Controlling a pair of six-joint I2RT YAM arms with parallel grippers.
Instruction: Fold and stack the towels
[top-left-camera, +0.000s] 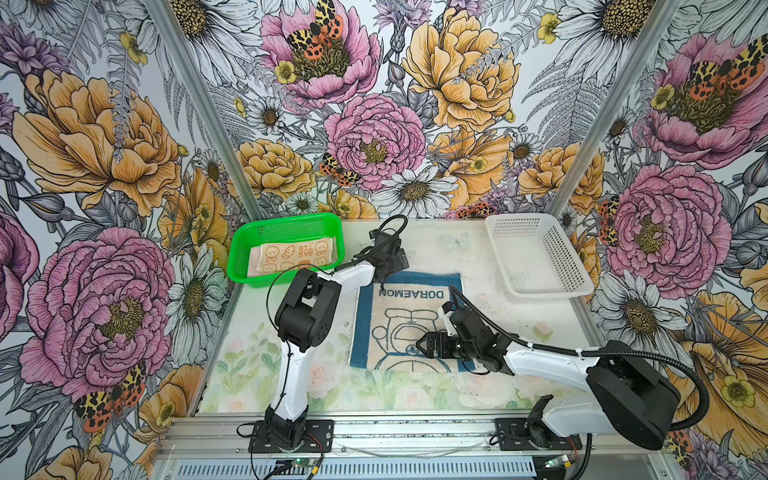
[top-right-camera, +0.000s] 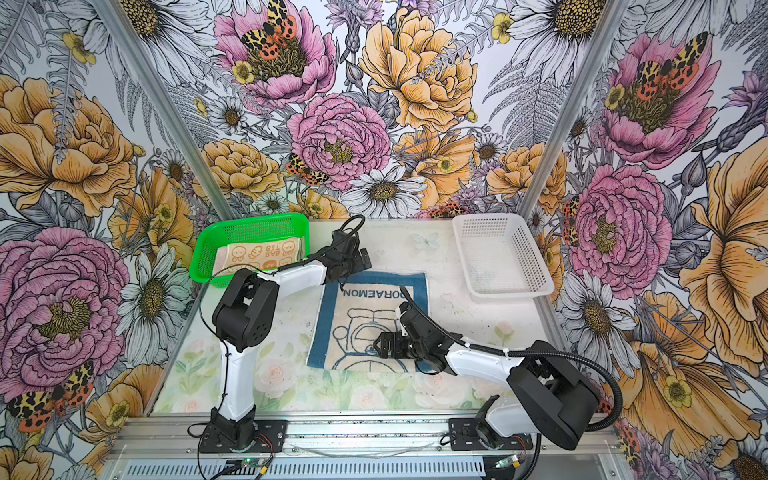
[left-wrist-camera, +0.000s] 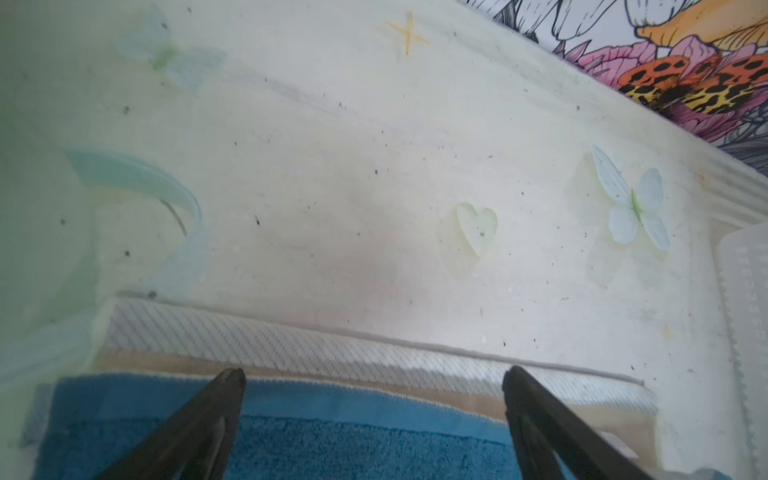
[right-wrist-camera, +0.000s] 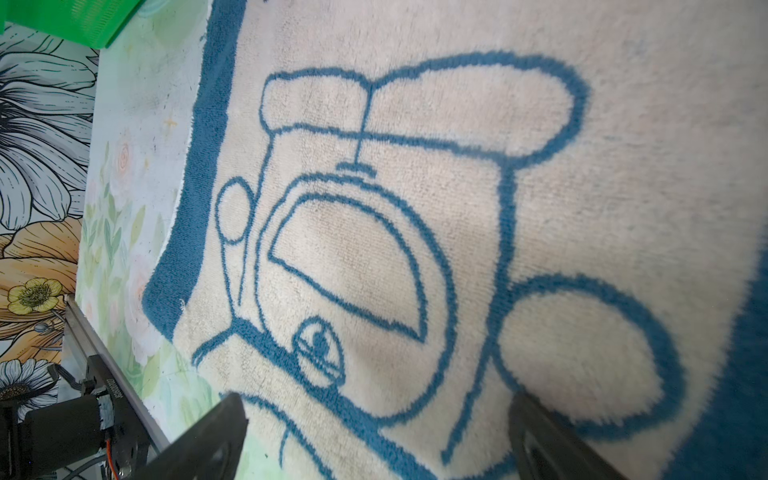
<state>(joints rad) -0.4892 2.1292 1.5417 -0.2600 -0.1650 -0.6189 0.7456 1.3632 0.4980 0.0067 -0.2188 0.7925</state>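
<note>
Left wrist view showed your left jaws spread over the far hem of the blue towel (left-wrist-camera: 291, 449), placed to pinch it. Your right jaws, also spread, hovered over its middle. It lay flat on the counter (left-wrist-camera: 374, 187).

A green basket (top-left-camera: 291, 228) sits at the far left corner of the surface (top-left-camera: 436, 253), and a white basket (top-left-camera: 540, 253) at the far right, well apart. The pale surface is printed with faint flowers, a butterfly (left-wrist-camera: 631, 203) and a heart (left-wrist-camera: 477, 228). Floral wallpaper (top-left-camera: 374, 137) covers the walls. A metal rail (top-left-camera: 415, 428) runs along the near edge.
</note>
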